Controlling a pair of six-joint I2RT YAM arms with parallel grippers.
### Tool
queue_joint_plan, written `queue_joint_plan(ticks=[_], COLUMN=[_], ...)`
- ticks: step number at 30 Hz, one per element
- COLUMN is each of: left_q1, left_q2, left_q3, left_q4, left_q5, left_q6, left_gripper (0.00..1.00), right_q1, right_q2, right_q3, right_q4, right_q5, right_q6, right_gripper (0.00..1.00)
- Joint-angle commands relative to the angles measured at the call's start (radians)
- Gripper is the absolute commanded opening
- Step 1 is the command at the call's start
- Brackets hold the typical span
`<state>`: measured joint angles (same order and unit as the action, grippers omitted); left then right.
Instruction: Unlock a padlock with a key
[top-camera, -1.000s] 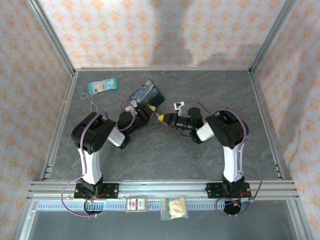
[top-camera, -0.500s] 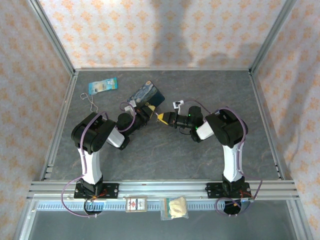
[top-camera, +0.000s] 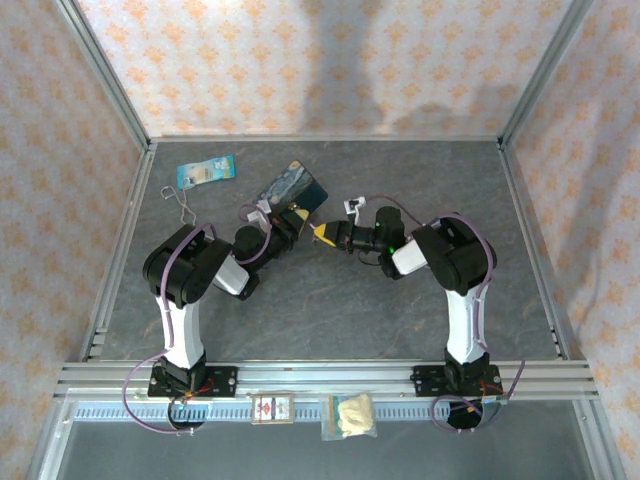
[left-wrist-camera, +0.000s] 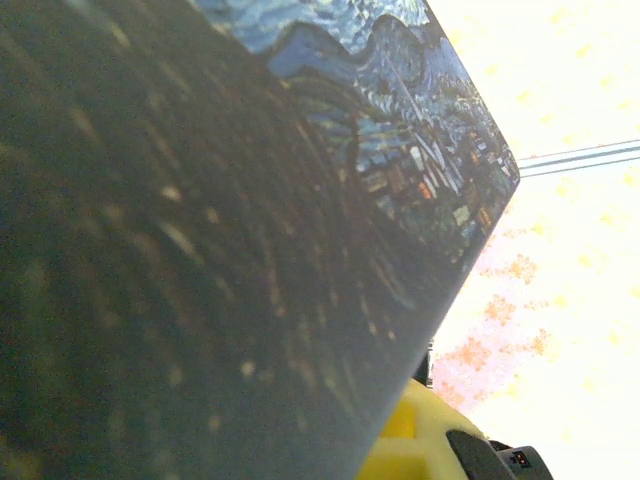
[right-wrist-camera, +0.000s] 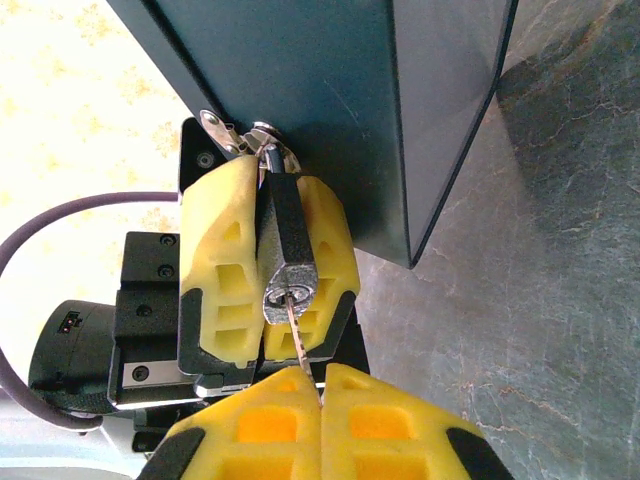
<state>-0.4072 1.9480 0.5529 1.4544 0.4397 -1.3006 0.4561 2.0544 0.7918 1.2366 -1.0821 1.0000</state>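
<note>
The right jaws have edged left toward the left jaws over the middle of the desk (top-camera: 400, 300). They clench the key (right-wrist-camera: 298, 345), its tip in the keyhole of the padlock (right-wrist-camera: 288, 245), which the left jaws grasp at the near edge of the blue tin (top-camera: 294, 187).

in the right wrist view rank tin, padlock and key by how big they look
1. tin: largest by far, and cut off by the frame edge
2. padlock
3. key: smallest, though only its thin blade shows, so its full size is unsure
</note>
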Motion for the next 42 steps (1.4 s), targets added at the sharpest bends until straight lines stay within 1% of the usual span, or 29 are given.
queue_joint_plan(ticks=[1,7,10,16,21,28,34,38,42], left_q1=[-0.061,-0.062,-0.062,-0.062,-0.064,-0.064,-0.073,-0.093,-0.107], left_q2=[-0.011,0.008,0.013,0.008,-0.001,0.012,-0.006,-0.016,-0.016], left_q3=[-0.030,-0.025,-0.019,-0.016,-0.016,-0.018,-0.036,-0.052,-0.071], left_q4=[0.027,0.043,0.043,0.034,0.038,0.093,0.080,0.090,0.127], left_q5=[0.119,0.111,0.104,0.080,0.086,0.112,0.125,0.130,0.105], left_q6=[0.023,0.023,0.024,0.020,0.010,-0.005,0.006,-0.004,-0.030], left_gripper=[0.00,0.00,0.00,0.00,0.00,0.00,0.00,0.00,0.00], right_q1=[-0.012,-0.013,-0.009,0.007,0.006,0.002,-0.002,-0.002,0.000], right_q2=[-0.013,-0.007,-0.013,-0.033,-0.025,-0.024,-0.044,-0.031,-0.044], right_q3=[0.060,0.052,0.023,-0.018,0.002,-0.001,0.015,0.027,0.004], right_q4=[0.060,0.103,0.192,0.188,0.112,0.119,0.029,0.083,0.168], right_q5=[0.060,0.058,0.072,0.131,0.145,0.182,0.247,0.283,0.339], right_q6=[0.035,0.163,0.219,0.165,0.104,0.148,0.097,0.184,0.285], right_gripper=[0.00,0.00,0.00,0.00,0.00,0.00,0.00,0.00,0.00])
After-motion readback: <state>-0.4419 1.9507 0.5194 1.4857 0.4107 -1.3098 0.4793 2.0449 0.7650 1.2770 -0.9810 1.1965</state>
